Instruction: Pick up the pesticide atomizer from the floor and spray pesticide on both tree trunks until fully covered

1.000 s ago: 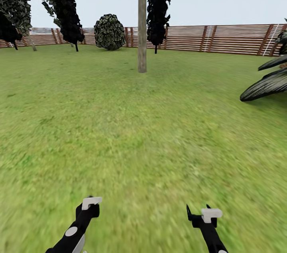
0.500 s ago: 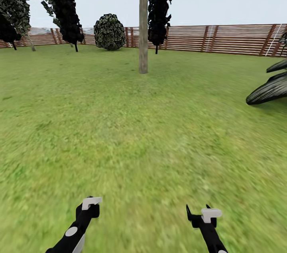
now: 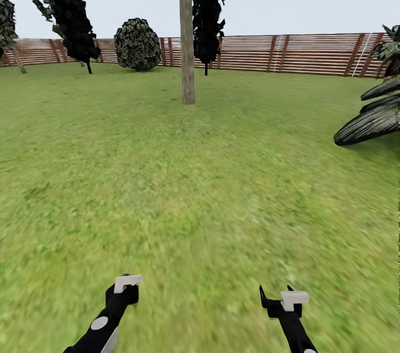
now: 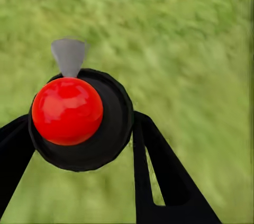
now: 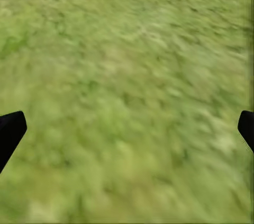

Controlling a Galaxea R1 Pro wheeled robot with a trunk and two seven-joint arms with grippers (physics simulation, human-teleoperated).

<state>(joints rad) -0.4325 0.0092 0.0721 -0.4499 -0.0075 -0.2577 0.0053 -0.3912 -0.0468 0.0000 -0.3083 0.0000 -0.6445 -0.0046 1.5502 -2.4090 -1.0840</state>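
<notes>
From the head, a bare tree trunk [image 3: 186,47] stands on the grass floor [image 3: 200,186] in front of the slatted wooden fence [image 3: 300,54], a round dark bush [image 3: 137,45] beside it, both arms low over the lawn. The left wrist view adds that the left gripper [image 4: 79,144] is clamped on the pesticide atomizer [image 4: 79,118], with its red knob and grey nozzle. The right wrist view shows the right gripper [image 5: 127,128] spread wide over bare grass.
</notes>
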